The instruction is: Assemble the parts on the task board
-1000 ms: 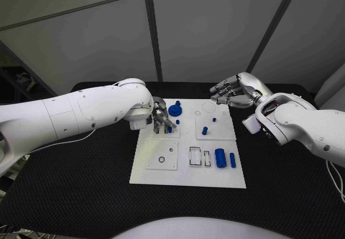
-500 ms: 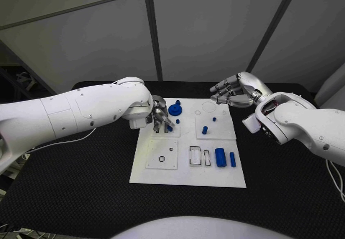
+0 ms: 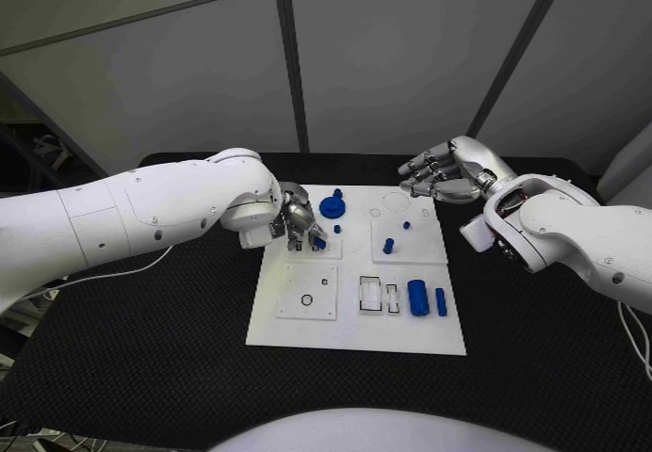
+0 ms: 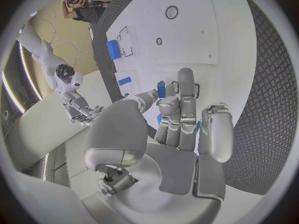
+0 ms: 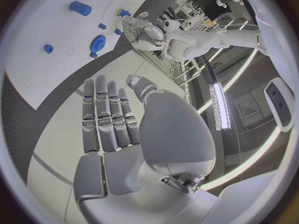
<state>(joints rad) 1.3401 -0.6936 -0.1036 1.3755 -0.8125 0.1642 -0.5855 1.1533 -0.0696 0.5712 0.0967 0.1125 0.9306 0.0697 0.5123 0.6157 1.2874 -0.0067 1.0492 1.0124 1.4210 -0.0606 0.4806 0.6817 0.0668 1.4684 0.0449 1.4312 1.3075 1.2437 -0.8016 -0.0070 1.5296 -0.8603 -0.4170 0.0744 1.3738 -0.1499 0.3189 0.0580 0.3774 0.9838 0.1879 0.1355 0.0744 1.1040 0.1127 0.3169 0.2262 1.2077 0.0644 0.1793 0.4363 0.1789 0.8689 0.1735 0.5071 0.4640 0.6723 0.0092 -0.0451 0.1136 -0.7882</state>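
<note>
The task board (image 3: 356, 325) sits square in the middle of the black table (image 3: 136, 358), just where it was a second ago — nothing on it has shifted. The left arm (image 3: 129, 217) has drawn back a touch to the left, outward from the board, elbow rising, while the left hand (image 3: 301, 226) stays planted over the same spot. Its fingers are bunched down around a small blue peg (image 3: 319, 242); from the left wrist view bits of blue show between the fingertips, so it looks pinched there, though I can't tell how firm the hold is or whether the peg is already seated.

Over on the far right corner of the board, the right hand (image 3: 446, 171) hovers, unchanged, fingers loosely spread and holding nothing at all.

Smaller stuff now: the blue gear-shaped piece (image 3: 332, 208) stands just beside the left hand. Two little blue pegs (image 3: 387, 246) stand on the right-hand plate. Lower down, the blue cylinder (image 3: 417, 298) and a slimmer one lie on the board to the right of their slots, both still empty.

My read: the left arm is only adjusting its angle, still working that peg into place, so the task is midway.
</note>
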